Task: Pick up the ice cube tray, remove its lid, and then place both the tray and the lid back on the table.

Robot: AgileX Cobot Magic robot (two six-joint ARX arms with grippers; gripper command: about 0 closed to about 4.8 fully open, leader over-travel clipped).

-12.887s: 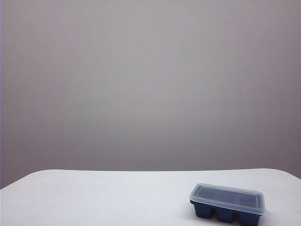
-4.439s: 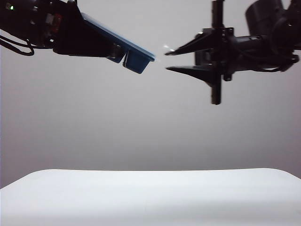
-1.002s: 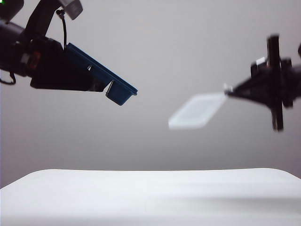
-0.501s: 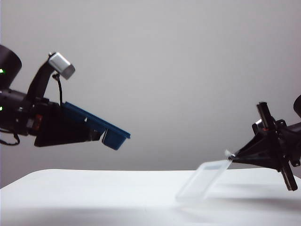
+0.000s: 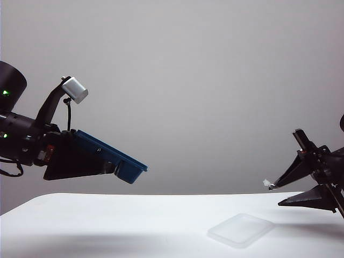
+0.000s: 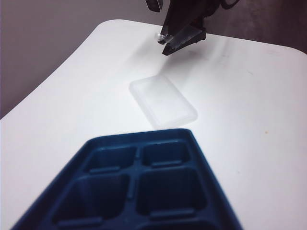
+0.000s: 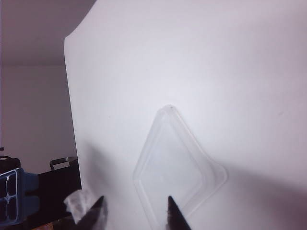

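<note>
Exterior view | right hand (image 5: pixel 274 195) open, empty | left hand (image 5: pixel 80 161) grips ice cube tray (image 5: pixel 115 158)

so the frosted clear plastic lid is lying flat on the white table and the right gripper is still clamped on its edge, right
Not quite. The frosted clear plastic lid does lie flat on the white table, but the right gripper is open and clear of it, as the exterior view shows. The left gripper holds the navy-blue ice cube tray aloft.

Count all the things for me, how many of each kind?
Ice cube tray: 1, held by the left gripper above the table
Lid: 1, lying on the table
Grippers: 2, counting the right gripper, open
Table: 1
Total: 5
</note>
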